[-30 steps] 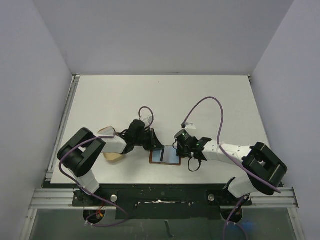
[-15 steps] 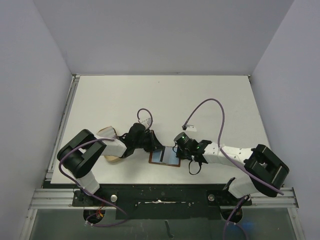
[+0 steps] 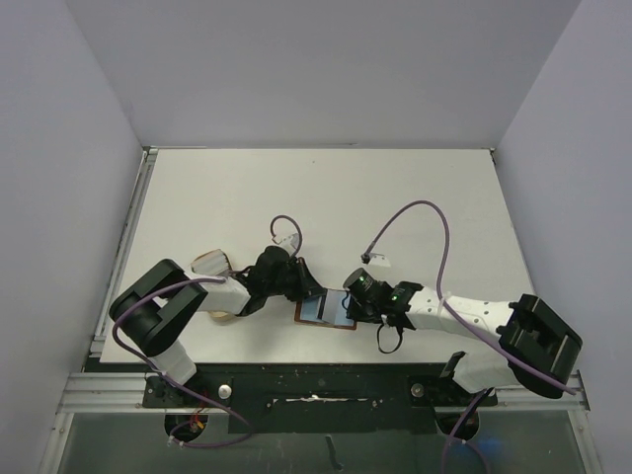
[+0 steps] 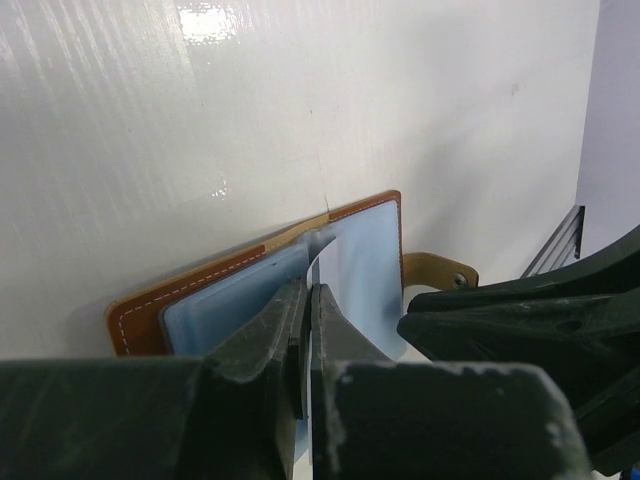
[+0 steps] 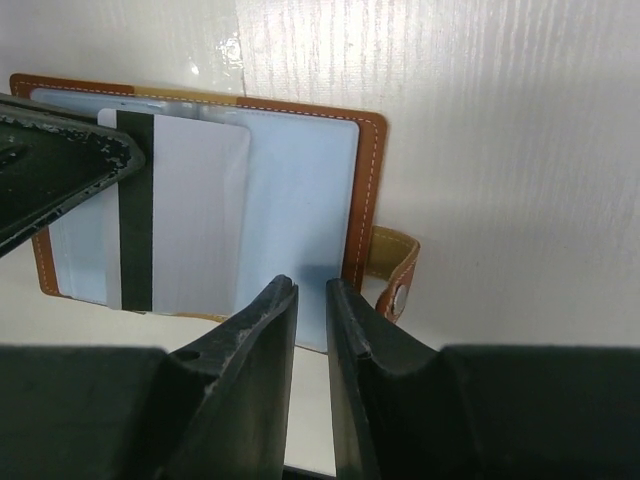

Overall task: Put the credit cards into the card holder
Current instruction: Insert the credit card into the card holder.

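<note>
Here's the card holder [image 5: 300,180], lying open and flat close to the table's near edge; pale blue inside, brown leather rim, white stitching [image 5: 368,190] running round it. On one half sits a pale card [image 5: 195,210], rounded corners, a dark stripe [image 5: 136,210] down its length; no lettering on it can be made out. Whether it's tucked under a clear sleeve or just lying on top, can't tell. The snap tab [image 5: 395,270] pokes out past the holder's right-hand edge in the right wrist view, resting on the table [image 3: 316,197].

Left gripper [image 4: 305,292] now: fingers clenched together, tips down at the holder's pale lining; a thin pale flap [image 4: 322,240] curls up right at those tips; pinched or merely nudged, can't tell. Right gripper [image 5: 310,290]: jaws parted just a crack, nothing between them, tips hanging over the holder's other half near its edge. So the two claws flank the holder, very near each other.

Outward: a tan dish [image 3: 209,261] peeks from under the left arm, apart from the holder; a white tag [image 3: 381,260] sits at the end of the right arm's purple cable [image 3: 434,222], too small to read. Beyond the arms the white tabletop runs wide to its far edge, with grey walls on three sides.
</note>
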